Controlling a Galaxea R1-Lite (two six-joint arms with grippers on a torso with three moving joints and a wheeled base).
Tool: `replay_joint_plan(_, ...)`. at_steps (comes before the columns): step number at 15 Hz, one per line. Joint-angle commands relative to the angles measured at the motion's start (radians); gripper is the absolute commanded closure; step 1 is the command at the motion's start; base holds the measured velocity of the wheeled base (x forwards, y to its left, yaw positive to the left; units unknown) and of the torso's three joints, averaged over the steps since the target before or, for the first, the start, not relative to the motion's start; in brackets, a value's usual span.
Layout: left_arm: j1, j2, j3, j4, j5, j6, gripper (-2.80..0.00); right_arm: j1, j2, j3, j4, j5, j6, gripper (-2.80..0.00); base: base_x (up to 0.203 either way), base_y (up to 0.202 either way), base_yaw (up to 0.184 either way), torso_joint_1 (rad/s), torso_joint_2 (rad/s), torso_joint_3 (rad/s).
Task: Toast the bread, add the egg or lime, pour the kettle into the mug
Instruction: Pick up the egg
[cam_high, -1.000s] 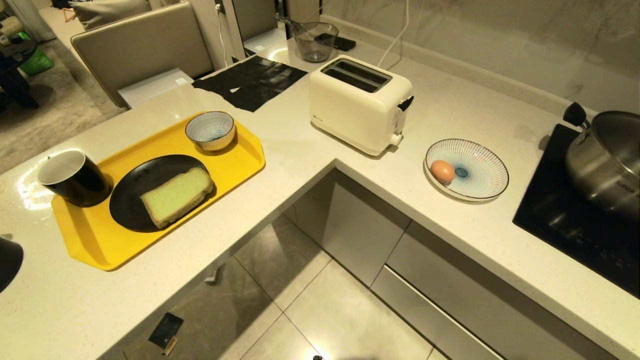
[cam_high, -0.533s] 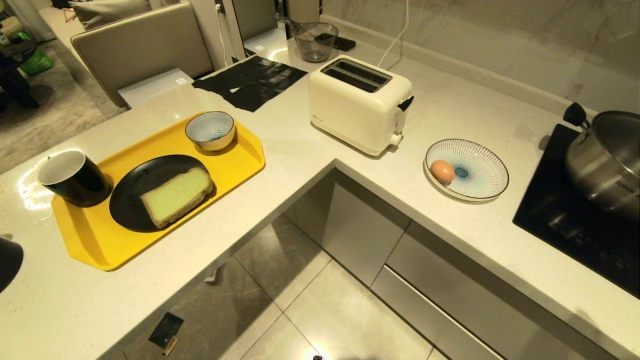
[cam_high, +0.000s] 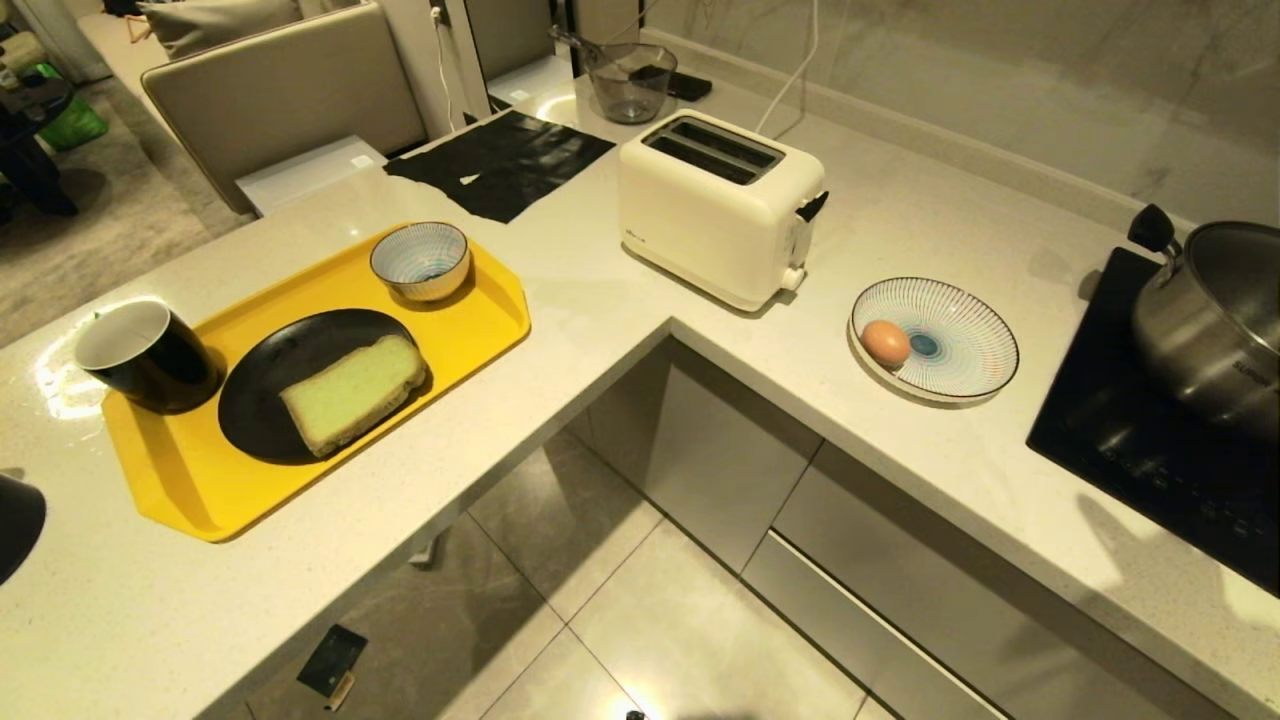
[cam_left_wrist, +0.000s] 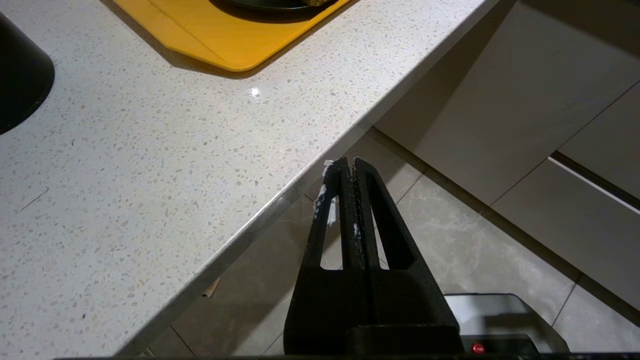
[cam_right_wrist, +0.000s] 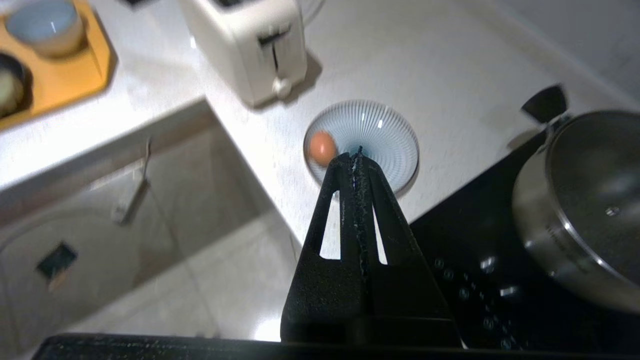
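Observation:
The bread (cam_high: 352, 393) lies on a black plate (cam_high: 270, 400) on the yellow tray (cam_high: 180, 480). The black mug (cam_high: 145, 355) stands at the tray's left end. One egg (cam_high: 886, 342) rests in a striped plate (cam_high: 960, 345) to the right of the white toaster (cam_high: 715, 205). No lime is in view. A black rounded body (cam_high: 18, 525) is cut off at the left edge, and I cannot tell if it is the kettle. Neither arm shows in the head view. My left gripper (cam_left_wrist: 347, 162) is shut and empty beside the counter's edge, over the floor. My right gripper (cam_right_wrist: 356, 155) is shut and empty, raised in front of the egg (cam_right_wrist: 322, 147).
A steel pot (cam_high: 1215, 320) sits on the black hob (cam_high: 1130, 440) at the right. A striped bowl (cam_high: 420, 260) stands on the tray. A black mat (cam_high: 500, 160) and a clear jug (cam_high: 630, 80) lie behind. The counter is L-shaped around open floor (cam_high: 640, 600).
A shadow has spread over the counter's front right corner. Nothing on the counter has moved.

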Motion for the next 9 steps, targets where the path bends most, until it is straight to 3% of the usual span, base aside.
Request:
replay_joint_plan(1, 0.001, 0.001, 0.000, -0.001, 0.001, 0.000, 0.00, 0.007, 0.162, -0.143, 0.241, 0.010, -0.082, 0.00, 0.000, 0.000, 0.000, 0.000, 0.00, 0.000)
replay_joint_plan(5, 0.000, 0.001, 0.000, -0.001, 0.001, 0.000, 0.00, 0.004, 0.315, -0.294, 0.414, 0.012, -0.147, 0.00, 0.000, 0.000, 0.000, 0.000, 0.00, 0.000)
replay_joint_plan(9, 0.001, 0.001, 0.000, -0.001, 0.001, 0.000, 0.00, -0.007, 0.445, -0.353, 0.425, 0.011, -0.084, 0.00, 0.000, 0.000, 0.000, 0.000, 0.00, 0.000)
